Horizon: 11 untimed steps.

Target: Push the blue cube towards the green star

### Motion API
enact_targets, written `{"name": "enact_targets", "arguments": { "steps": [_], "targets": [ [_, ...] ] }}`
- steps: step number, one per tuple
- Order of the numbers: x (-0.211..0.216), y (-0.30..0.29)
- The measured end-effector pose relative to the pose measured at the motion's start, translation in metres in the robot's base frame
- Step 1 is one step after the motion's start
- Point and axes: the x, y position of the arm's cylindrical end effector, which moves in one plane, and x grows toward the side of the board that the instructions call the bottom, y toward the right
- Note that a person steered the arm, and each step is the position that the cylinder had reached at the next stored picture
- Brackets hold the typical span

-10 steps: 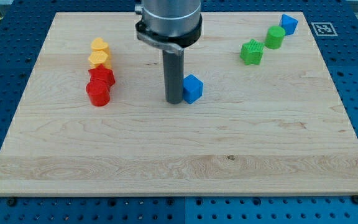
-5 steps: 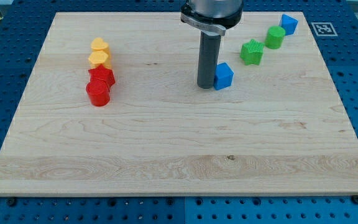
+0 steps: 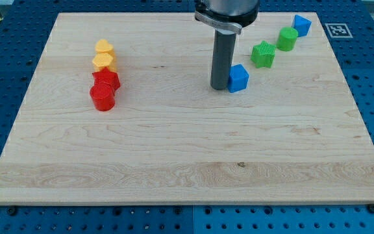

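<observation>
Tip (image 3: pixel 220 87) seemingly touches the blue cube (image 3: pixel 238 78) at its left; no hand fitted. Push up-right toward the green star (image 3: pixel 263 54), staying centred.

No readable words, numbers or brands anywhere. Only a black-and-white square fiducial marker (image 3: pixel 336 30) on the blue surface, far right, beside the wooden board (image 3: pixel 174 162).

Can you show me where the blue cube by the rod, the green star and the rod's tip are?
blue cube (image 3: pixel 238 78), camera view, its front face.
green star (image 3: pixel 262 54), camera view, its top.
my tip (image 3: pixel 220 88), camera view, rod's very end, touching the cube's left side.
</observation>
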Motion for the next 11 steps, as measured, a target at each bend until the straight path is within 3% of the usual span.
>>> {"name": "enact_targets", "arguments": {
  "steps": [5, 6, 9, 11],
  "targets": [
    [0.002, 0.015],
    [0.003, -0.044],
    [-0.137, -0.138],
    [-0.15, -0.328]
  ]
}}
